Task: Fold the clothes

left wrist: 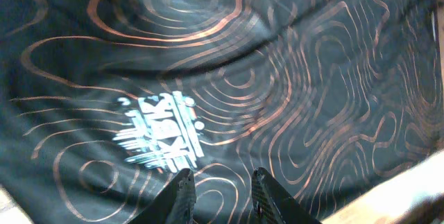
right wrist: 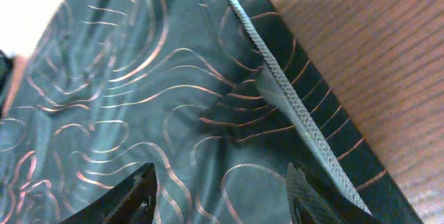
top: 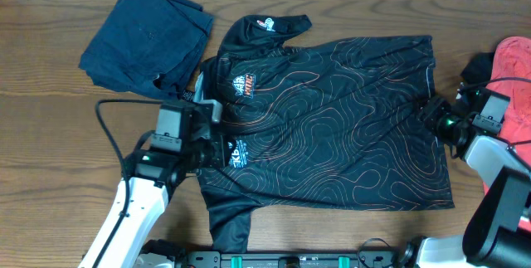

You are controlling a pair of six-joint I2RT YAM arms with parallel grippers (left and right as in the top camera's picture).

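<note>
Jersey (top: 332, 127): black, short-sleeved, thin orange-white contour lines, white KBK logo near collar; spread flat, unfolded, on the table (top: 348, 11), collar leftward, hem rightward, small pucker at the hem

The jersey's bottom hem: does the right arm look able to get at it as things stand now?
Probably yes. The right gripper hangs open directly over the hem of the jersey, with nothing between them; the coral-red garment lies beyond the jersey's edge, out of the way.
</note>
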